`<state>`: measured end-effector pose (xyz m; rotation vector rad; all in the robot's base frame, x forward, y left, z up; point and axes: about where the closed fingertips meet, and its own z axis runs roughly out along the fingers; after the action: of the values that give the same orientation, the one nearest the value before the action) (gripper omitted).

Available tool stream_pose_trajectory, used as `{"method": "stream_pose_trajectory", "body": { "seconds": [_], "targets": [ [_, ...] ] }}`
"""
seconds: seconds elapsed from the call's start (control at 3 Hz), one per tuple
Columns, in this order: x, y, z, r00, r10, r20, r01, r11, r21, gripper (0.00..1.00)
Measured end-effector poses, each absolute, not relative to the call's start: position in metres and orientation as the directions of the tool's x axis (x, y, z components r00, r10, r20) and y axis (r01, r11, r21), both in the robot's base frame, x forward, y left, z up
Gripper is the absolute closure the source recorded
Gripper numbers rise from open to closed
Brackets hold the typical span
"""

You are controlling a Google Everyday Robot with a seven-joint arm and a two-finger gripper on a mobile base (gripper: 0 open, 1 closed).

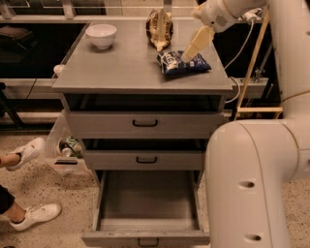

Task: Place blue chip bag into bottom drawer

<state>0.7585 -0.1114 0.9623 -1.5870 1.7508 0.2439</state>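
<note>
Camera view: end effector [188, 54] at blue chip bag [194, 65] on tabletop [121, 68], grip state unclear; bag likely light, crinkly, slippery; best to pinch an edge.

Gripper [187, 54] covering part of blue chip bag [193, 67], bottom drawer [112, 238] front cropped

1. The arm [252, 155] is showing smooth, rounded white casing with two small dark recessed holes [246, 184].
2. The end effector [190, 51], hanging at upper right, is looking pale yellow beneath a white wrist [218, 14].
</note>
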Motion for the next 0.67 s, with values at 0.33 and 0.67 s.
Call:
{"method": "stream_pose_trajectory", "body": {
  "seconds": [0.33, 0.67],
  "targets": [
    [0.785, -0.072, 0.922, 0.053, -0.733, -0.679, -0.936, 0.199, -0.289, 0.00],
    [0.801, -0.040, 0.896, 0.056, -0.728, -0.683, -0.947, 0.178, -0.268, 0.00]
  ]
}}
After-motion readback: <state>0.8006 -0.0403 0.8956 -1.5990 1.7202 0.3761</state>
